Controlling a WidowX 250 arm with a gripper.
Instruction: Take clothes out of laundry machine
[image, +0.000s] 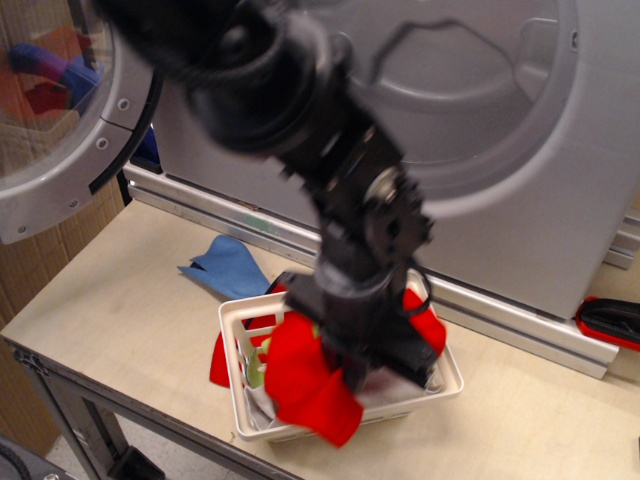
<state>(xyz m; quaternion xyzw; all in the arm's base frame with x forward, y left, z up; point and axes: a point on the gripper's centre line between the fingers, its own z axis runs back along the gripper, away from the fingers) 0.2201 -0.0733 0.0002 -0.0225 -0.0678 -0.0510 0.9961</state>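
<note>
item: bright red felt-like cloth (305, 385), out of the large silver-grey front-loading washer (480, 150), draped over the white plastic basket (445, 368) on the counter (120, 310). black pincer (350, 372): apparently clamped on it. drum: no clothes visible; release remains.

Matt red cloth (305, 385), white plastic basket (238, 345)
</note>
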